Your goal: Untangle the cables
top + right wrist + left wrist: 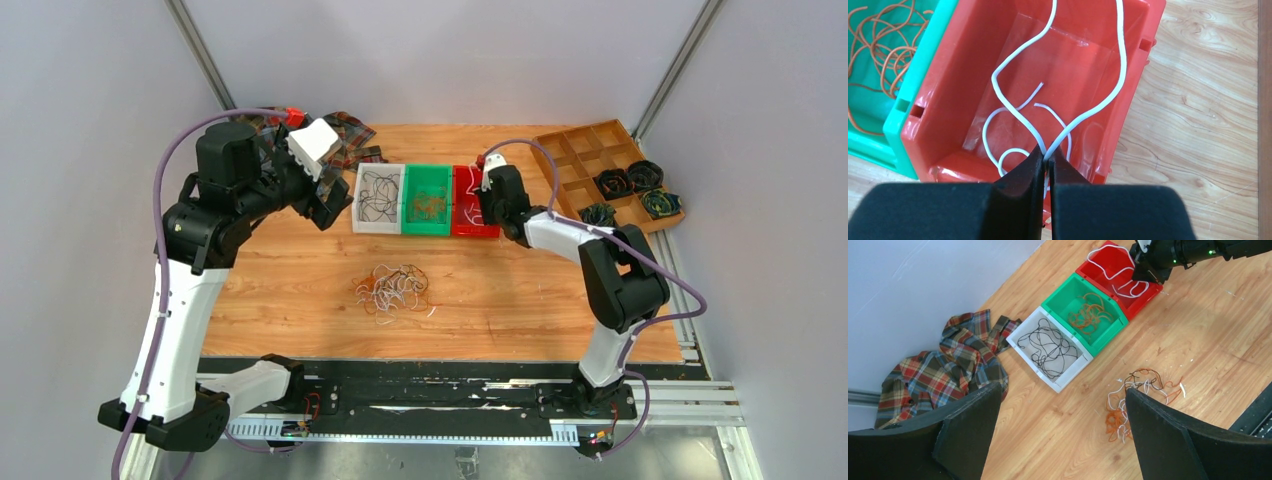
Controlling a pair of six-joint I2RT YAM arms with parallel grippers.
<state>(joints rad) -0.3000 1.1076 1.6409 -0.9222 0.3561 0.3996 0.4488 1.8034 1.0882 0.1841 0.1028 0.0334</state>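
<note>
A tangled bunch of cables [394, 288] in black, orange and white lies on the wooden table; in the left wrist view the cables [1140, 395] sit partly behind my right-hand finger. My right gripper [1048, 156] hangs over the red bin [943, 100], shut on a white cable [1015, 60] whose two strands rise from the fingertips. Other white cables lie on the bin floor. The green bin [425, 228] holds orange cables, the white bin [357, 200] black ones. My left gripper [322, 205] hangs open, left of the white bin, holding nothing.
A plaid shirt [943, 365] lies at the back left of the table. A wooden compartment tray [575, 160] with dark wound coils [640, 185] sits at the back right. Grey walls enclose the table.
</note>
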